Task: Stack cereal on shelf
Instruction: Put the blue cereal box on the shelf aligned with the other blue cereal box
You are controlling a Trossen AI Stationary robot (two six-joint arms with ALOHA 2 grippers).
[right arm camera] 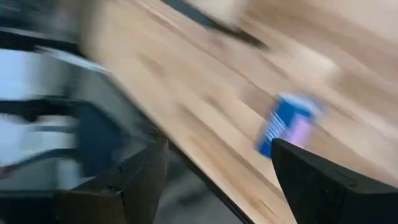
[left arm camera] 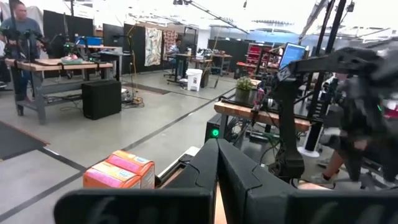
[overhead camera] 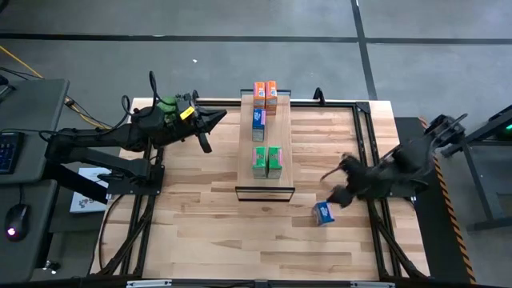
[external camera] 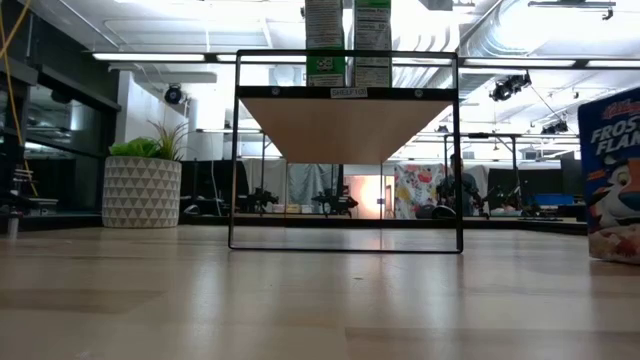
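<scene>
- Shelf (overhead camera: pixel 266 172): you have the long light-wood plank on its thin black frame standing mid-desk, running from the far edge toward the near side. In the low view you see it end-on (external camera: pixel 345 125), plank raised above the desk on the frame.
- Cereal on the shelf: two orange boxes (overhead camera: pixel 265 93) side by side at the far end; one blue box (overhead camera: pixel 258 122) just in front of them toward the middle; two green boxes (overhead camera: pixel 267 161) side by side nearer the front end. The left wrist view shows the orange pair (left arm camera: pixel 119 171) too.
- Cereal off the shelf: one blue box (overhead camera: pixel 323 213) sits on the desk (overhead camera: pixel 200 216), to the right of the shelf's near end and apart from it. You see it at the low view's right edge (external camera: pixel 612 175), and blurred in the right wrist view (right arm camera: pixel 286 124).
- Right end effector (overhead camera: pixel 340 180): it hangs over the desk just beyond the loose blue box, slightly to its right. Its fingers stand spread apart and hold nothing; the view is motion-blurred, so the gap is probably wide rather than certainly so.
- Left end effector (overhead camera: pixel 218 118): it is up near the far-left part of the desk, pointing toward the shelf's far end. Its fingers (left arm camera: pixel 205 171) lie pressed together, with nothing between them.
- Potted plant (external camera: pixel 143 180): in a white patterned pot, on the desk's far-left corner, at the low view's left.
</scene>
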